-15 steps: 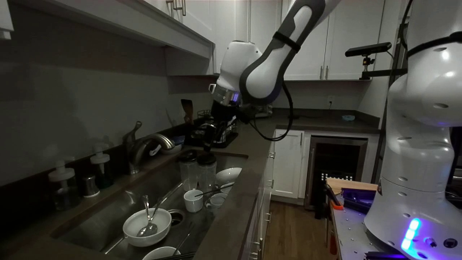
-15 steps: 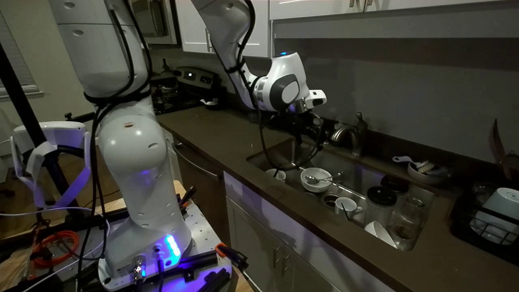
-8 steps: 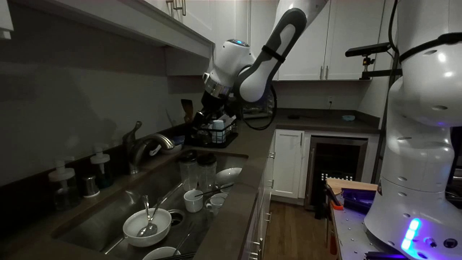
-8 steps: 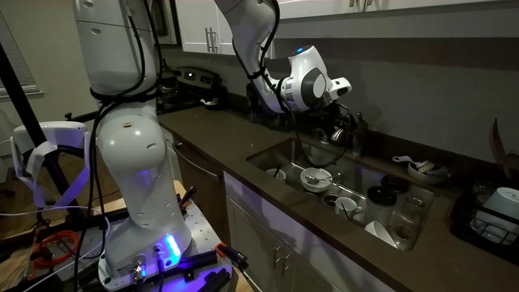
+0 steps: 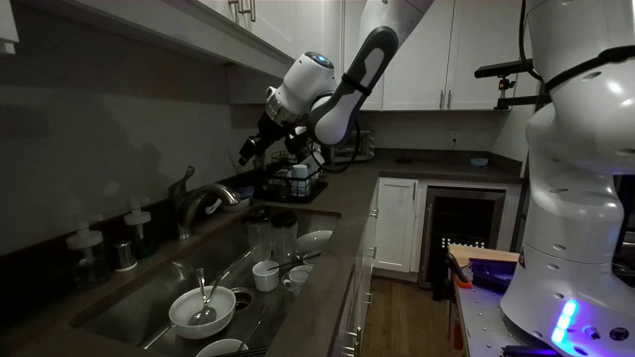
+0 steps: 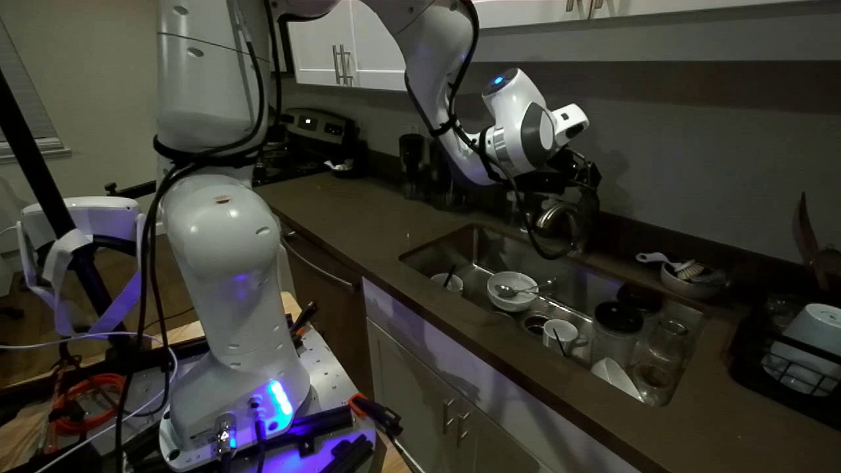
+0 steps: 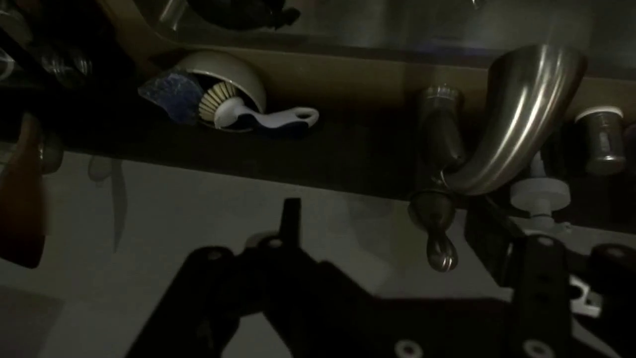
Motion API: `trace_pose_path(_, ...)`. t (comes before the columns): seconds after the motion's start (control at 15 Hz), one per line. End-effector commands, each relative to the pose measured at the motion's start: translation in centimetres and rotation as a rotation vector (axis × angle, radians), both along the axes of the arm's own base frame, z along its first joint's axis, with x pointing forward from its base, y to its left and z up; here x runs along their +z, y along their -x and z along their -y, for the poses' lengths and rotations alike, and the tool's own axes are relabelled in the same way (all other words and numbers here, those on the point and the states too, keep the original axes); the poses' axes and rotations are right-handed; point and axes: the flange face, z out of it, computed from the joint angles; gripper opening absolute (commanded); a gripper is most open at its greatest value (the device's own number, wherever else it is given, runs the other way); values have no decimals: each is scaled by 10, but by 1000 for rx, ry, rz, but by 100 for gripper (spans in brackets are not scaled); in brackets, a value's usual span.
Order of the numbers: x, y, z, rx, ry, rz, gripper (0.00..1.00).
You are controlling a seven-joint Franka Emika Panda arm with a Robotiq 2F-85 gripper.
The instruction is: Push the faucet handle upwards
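The faucet handle [image 5: 186,179] is a slim metal lever standing upright on top of the faucet body in an exterior view. In an exterior view the gripper and cable cover it. The curved metal spout [image 5: 218,192] arches over the sink, and it also shows in an exterior view [image 6: 557,213]. My gripper [image 5: 246,152] is in the air, higher than the handle and apart from it. In the wrist view my gripper [image 7: 382,205] is open with its fingers wide apart. There the handle [image 7: 440,248] appears between the fingers, nearer the right one, with nothing held.
The sink holds a white bowl with spoons [image 5: 202,312], a white mug [image 5: 265,275] and lidded jars [image 6: 616,335]. White-capped bottles [image 5: 137,225] stand beside the faucet. A bowl with a brush [image 6: 693,276] and a black dish rack [image 5: 300,186] stand along the counter. The wall lies behind the faucet.
My gripper has moved from above the sink toward the wall and faucet and has risen. It now tilts more toward the wall. The handle and dishes look unmoved.
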Motion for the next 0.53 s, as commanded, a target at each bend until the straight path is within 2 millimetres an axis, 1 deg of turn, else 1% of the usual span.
trace_pose_path(0.0, -11, -30, -11, 35, 4, 60, 54)
trace_pose_path(0.13, -18, -40, -20, 56, 7, 78, 41)
trace_pose_path(0.2, -22, -45, -24, 68, 6, 84, 36)
trace_pose_path(0.27, -25, -50, -28, 75, 7, 88, 35)
trace_pose_path(0.33, -29, -54, -33, 81, 3, 93, 28)
trace_pose_path(0.4, -32, -57, -36, 87, 2, 97, 15)
trace_pose_path(0.47, -35, -59, -38, 93, -1, 101, 7)
